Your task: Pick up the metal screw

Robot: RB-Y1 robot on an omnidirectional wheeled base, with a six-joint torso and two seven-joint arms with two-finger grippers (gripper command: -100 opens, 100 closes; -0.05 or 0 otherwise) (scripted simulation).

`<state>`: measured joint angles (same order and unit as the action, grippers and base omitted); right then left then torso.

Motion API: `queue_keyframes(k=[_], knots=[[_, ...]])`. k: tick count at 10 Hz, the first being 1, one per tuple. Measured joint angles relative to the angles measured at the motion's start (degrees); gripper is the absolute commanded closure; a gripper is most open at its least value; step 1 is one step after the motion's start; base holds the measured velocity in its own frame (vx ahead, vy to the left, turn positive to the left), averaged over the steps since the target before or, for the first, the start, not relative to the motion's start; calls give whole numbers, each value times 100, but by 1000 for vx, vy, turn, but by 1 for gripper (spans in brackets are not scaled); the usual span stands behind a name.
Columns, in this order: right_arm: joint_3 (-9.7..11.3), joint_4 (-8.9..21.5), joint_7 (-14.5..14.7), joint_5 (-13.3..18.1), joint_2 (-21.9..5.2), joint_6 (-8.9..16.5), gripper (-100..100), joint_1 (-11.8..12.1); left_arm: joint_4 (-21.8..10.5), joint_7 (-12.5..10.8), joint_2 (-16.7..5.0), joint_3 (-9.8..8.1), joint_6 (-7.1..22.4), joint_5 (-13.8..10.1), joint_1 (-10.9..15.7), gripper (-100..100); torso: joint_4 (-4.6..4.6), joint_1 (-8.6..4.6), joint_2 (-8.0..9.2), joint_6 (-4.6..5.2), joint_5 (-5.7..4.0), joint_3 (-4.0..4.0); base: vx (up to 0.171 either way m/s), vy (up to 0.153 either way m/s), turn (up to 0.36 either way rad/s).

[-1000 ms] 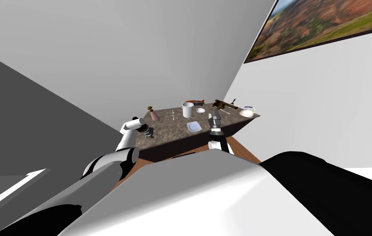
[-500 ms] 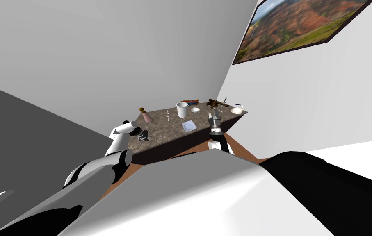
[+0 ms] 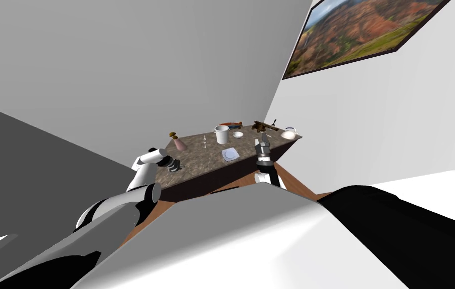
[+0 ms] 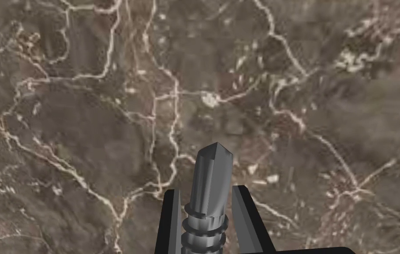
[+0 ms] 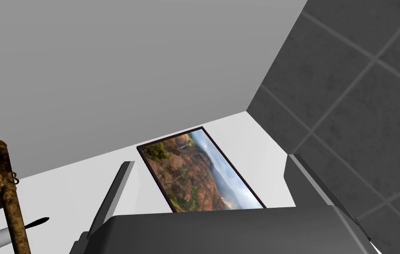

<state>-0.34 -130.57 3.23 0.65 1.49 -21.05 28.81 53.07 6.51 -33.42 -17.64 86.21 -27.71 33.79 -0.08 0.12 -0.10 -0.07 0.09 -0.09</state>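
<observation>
The metal screw (image 4: pixel 210 185) is grey and threaded, its pointed tip aimed away from my hand, just above the brown marble tabletop (image 4: pixel 84 110). My left gripper (image 4: pixel 206 190) is shut on it, one dark finger pressing each side. In the head view the left gripper (image 3: pixel 175 164) hangs over the near left corner of the table (image 3: pixel 198 163). My right gripper (image 3: pixel 263 145) stands upright at the table's near right edge. In its own wrist view the right gripper (image 5: pixel 210 161) is open, with nothing between its fingers.
On the table stand a pink bottle (image 3: pixel 179 143), a white pot (image 3: pixel 221 134), a small bowl (image 3: pixel 238 134), a white plate (image 3: pixel 230 154), a rusty brown tool (image 3: pixel 264 126) and a white teapot (image 3: pixel 288 134). Two walls meet behind the table.
The whole head picture shifted early in the second, so I have moved; the table now sits a little farther left. My left hand has stayed over the table's near left corner.
</observation>
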Motion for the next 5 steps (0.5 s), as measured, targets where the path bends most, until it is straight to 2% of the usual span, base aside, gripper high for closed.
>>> queue_keyframes(k=[1,2,3,4,5], knots=[[0,0,0,0,0,0,0,0,-1,1,1,0,2,0,-1,100,1,0,0,-1,-1,0,0,0,0],[0,0,0,0,0,0,0,0,-1,1,2,1,2,-1,-1,0,1,0,0,-1,-1,1,0,0,0],[0,0,0,0,0,0,0,0,-1,1,2,1,2,-1,-1,100,1,0,0,-1,-1,1,19,48,305],[-1,0,0,0,0,0,0,2,-159,0,76,103,-14,42,199,100,1,16,-5,-12,-1,-1,45,56,146],[-1,0,0,0,-1,0,0,1,-98,-44,143,154,25,70,207,100,-2,22,-12,-6,4,-6,22,38,-37]])
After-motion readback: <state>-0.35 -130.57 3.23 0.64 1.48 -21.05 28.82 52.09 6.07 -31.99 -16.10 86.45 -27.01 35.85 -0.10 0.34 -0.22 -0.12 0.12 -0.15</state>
